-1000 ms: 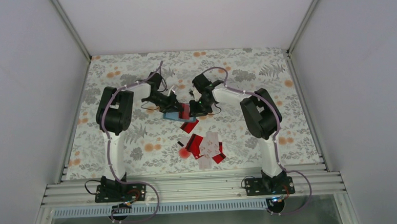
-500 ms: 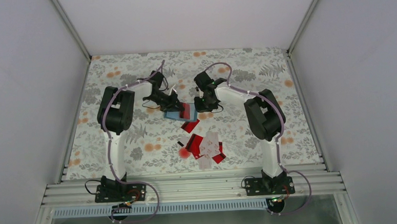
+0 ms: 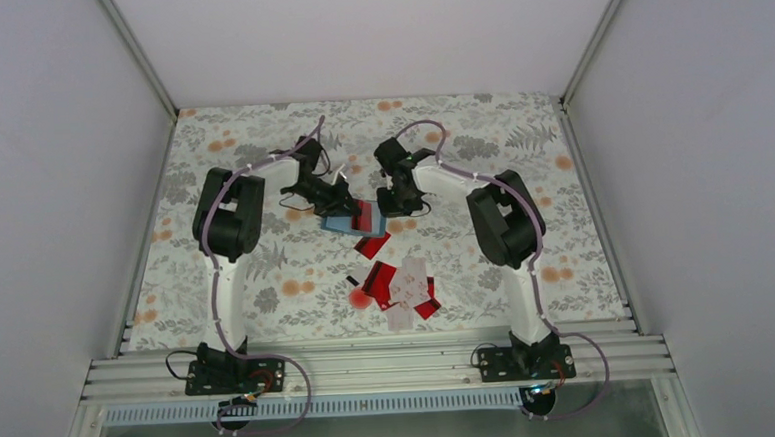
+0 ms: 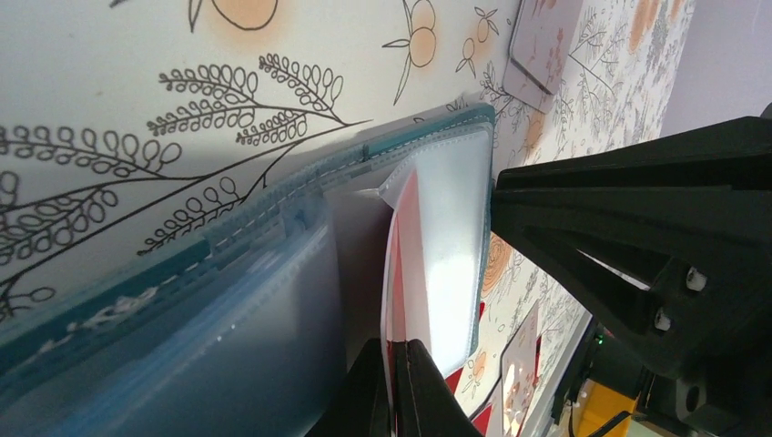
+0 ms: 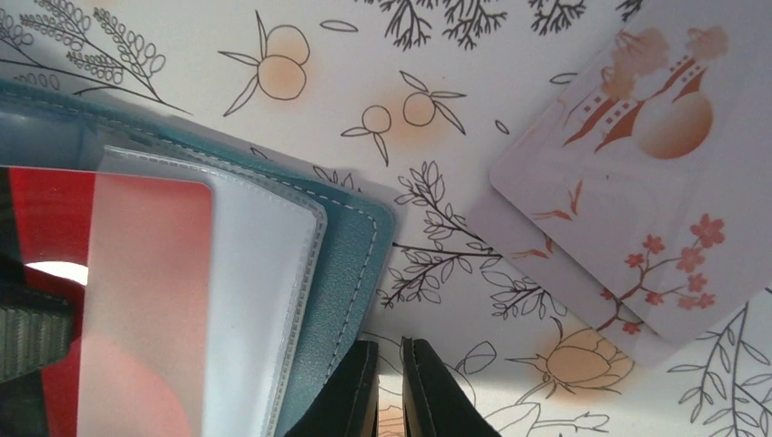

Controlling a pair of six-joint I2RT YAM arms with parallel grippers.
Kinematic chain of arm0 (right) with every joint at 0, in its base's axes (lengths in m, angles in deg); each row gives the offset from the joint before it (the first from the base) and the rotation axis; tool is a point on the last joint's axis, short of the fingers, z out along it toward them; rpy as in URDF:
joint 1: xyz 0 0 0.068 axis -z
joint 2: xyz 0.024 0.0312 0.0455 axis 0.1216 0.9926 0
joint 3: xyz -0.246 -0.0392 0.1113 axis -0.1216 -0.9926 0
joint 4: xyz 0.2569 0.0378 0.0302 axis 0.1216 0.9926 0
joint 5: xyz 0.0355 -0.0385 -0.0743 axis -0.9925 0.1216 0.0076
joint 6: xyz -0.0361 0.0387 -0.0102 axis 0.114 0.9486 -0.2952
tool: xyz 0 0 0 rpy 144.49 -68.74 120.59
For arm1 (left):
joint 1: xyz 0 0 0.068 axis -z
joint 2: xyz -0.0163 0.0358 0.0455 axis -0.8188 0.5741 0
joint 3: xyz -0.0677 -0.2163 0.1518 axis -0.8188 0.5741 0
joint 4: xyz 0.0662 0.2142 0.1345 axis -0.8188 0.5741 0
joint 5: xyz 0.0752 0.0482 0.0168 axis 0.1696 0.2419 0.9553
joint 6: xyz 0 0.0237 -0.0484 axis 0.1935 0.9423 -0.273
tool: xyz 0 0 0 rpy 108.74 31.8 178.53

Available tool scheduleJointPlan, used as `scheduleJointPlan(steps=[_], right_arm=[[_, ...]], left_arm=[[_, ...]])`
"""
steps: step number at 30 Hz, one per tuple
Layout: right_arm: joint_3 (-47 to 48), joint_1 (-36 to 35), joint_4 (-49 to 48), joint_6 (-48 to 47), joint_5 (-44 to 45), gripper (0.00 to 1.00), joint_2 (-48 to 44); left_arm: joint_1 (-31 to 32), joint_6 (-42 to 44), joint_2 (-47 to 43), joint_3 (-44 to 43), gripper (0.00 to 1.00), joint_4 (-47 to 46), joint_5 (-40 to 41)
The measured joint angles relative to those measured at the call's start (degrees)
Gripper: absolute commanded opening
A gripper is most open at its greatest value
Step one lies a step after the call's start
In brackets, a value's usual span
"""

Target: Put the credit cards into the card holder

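Observation:
The teal card holder [image 3: 338, 224] lies open mid-table, with a red credit card [image 3: 365, 218] showing in its clear sleeve [image 5: 150, 273]. My left gripper [image 3: 341, 202] is shut on that red card, red showing inside the pinch [image 4: 393, 344]. My right gripper [image 3: 395, 205] hovers just right of the holder's teal edge [image 5: 350, 264]. Its jaws [image 5: 390, 346] are shut on nothing, over bare cloth. Another red card [image 3: 370, 246] lies below the holder. Several red and pale cards [image 3: 405, 286] lie heaped nearer the front edge.
Two pale pink cards [image 5: 637, 182] overlap on the flowered cloth right of the holder. A round red blob [image 3: 359, 298] and a tiny black piece [image 3: 352, 279] lie left of the heap. White walls enclose the table on three sides.
My right gripper has drawn back from the red card at the holder and its jaws have closed. The left gripper has kept its grip and place.

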Motion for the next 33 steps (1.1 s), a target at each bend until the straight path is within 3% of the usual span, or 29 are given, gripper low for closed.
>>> scheduleJointPlan(steps=[17, 19, 26, 33], right_arm=[[3.0, -0.1, 2.6, -0.4, -0.1, 0.07, 1.7], [3.1, -0.1, 2.6, -0.5, -0.1, 0.07, 1.8], [3.4, -0.1, 2.9, -0.6, -0.1, 0.07, 1.9], [3.4, -0.2, 2.3, -0.7, -0.6, 0.07, 1.9]], left_arm=[[0.3, 2.3, 3.6, -6.7, 0.05, 6.4, 0.2], [0.3, 2.4, 4.0, -7.1, 0.10, 6.7, 0.1], [1.6, 2.4, 5.1, -9.4, 0.44, 7.4, -0.3], [2.9, 0.7, 3.0, -9.5, 0.50, 7.7, 4.7]])
